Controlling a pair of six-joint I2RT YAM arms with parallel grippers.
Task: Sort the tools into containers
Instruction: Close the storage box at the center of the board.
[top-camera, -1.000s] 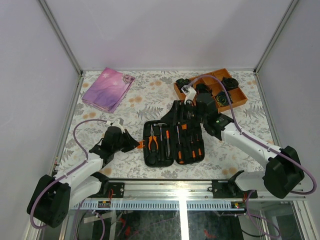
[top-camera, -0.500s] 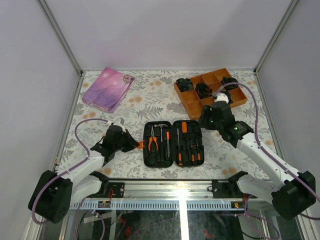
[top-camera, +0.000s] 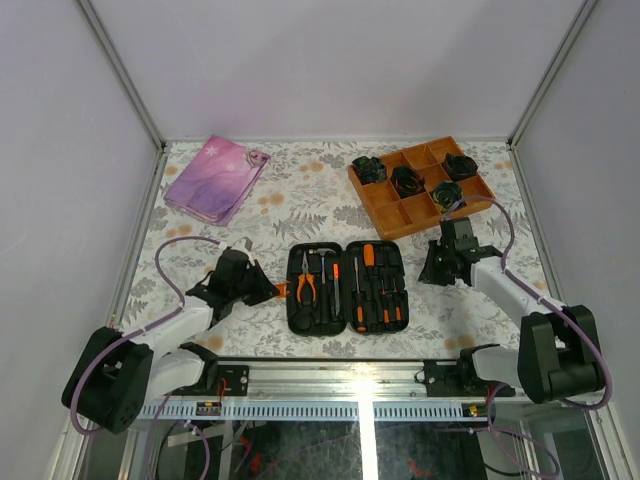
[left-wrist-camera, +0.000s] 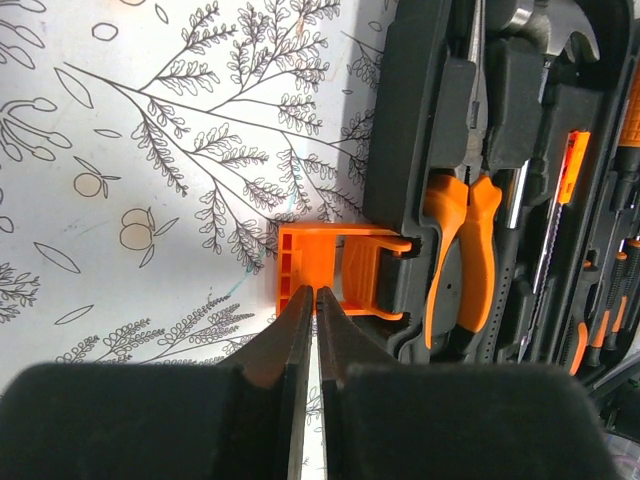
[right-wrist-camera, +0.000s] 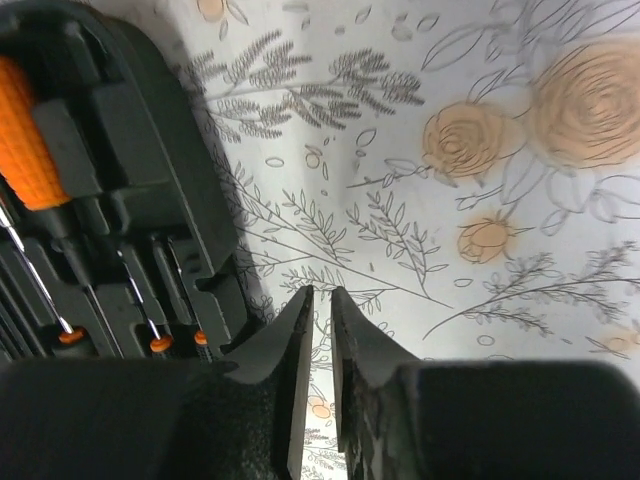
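Observation:
The black tool case (top-camera: 345, 322) lies open mid-table, with orange-handled pliers (top-camera: 306, 283) in its left half and screwdrivers (top-camera: 368, 262) in its right half. My left gripper (top-camera: 268, 290) is shut, its tips at the near corner of the case's orange latch tab (left-wrist-camera: 335, 270), with the pliers (left-wrist-camera: 465, 245) just beyond. My right gripper (top-camera: 430, 272) is low over the table right of the case. Only a narrow slit shows between its jaws, with nothing in it. In the right wrist view the right gripper (right-wrist-camera: 321, 295) hangs beside the case's edge (right-wrist-camera: 150, 170), near thin drivers (right-wrist-camera: 25, 135).
An orange divided tray (top-camera: 420, 205) with black rolled bundles (top-camera: 408, 180) stands at the back right. A pink-purple pouch (top-camera: 215, 178) lies at the back left. Walls and frame posts close in the table on three sides.
My right arm has drawn back from above the case's far edge to the table right of it, and its jaws have closed most of the way. The left gripper stays at the latch.

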